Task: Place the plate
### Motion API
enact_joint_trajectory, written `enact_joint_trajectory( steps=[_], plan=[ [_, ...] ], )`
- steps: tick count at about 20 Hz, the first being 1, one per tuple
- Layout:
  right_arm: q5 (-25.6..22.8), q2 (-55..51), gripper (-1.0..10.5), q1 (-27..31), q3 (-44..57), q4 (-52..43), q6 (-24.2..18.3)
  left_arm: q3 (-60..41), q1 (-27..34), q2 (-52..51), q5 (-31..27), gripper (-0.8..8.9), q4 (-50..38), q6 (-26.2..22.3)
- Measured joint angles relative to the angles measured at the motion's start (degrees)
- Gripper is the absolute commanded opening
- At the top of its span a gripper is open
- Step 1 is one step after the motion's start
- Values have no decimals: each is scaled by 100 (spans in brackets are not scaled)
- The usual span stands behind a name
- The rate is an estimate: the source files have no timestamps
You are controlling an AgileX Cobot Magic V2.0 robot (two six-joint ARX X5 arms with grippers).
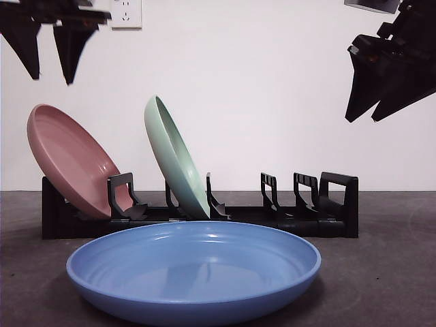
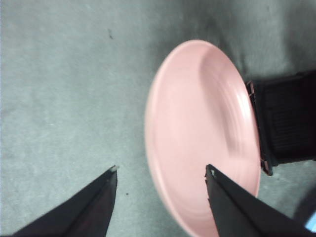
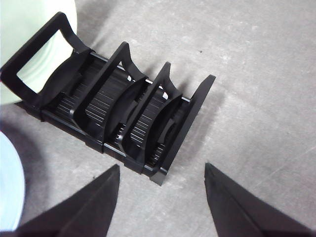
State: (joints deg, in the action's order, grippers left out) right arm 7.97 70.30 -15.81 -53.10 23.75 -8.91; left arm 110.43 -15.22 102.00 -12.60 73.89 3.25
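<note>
A blue plate (image 1: 194,271) lies flat on the table in front of the black dish rack (image 1: 300,211). A pink plate (image 1: 71,160) leans in the rack's left end slot, and a green plate (image 1: 176,158) leans in a slot near the middle. My left gripper (image 1: 49,48) hangs open and empty high above the pink plate, which is in the middle of the left wrist view (image 2: 202,138). My right gripper (image 1: 381,82) hangs open and empty high above the rack's right end. The right wrist view shows the rack's bare slots (image 3: 123,113), the green plate (image 3: 29,29) and the blue plate's edge (image 3: 10,187).
The rack's right-hand slots (image 1: 306,197) hold nothing. A white wall stands behind with a socket (image 1: 126,12) at the top left. Grey table surface (image 1: 388,272) spreads around the rack and the blue plate.
</note>
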Motion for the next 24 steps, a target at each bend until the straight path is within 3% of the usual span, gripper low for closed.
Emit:
enact_joint_trajectory(
  steps=[9, 12, 24],
  plan=[
    [0, 0, 273, 2, 0, 0, 20, 0, -2, 501, -267, 272, -11, 0],
    [-2, 0, 273, 0, 0, 0, 20, 0, -2, 505, -267, 119, -72, 0],
    [0, 0, 273, 0, 0, 15, 44, 2, 9, 507, -566, 131, 35, -17]
  ],
)
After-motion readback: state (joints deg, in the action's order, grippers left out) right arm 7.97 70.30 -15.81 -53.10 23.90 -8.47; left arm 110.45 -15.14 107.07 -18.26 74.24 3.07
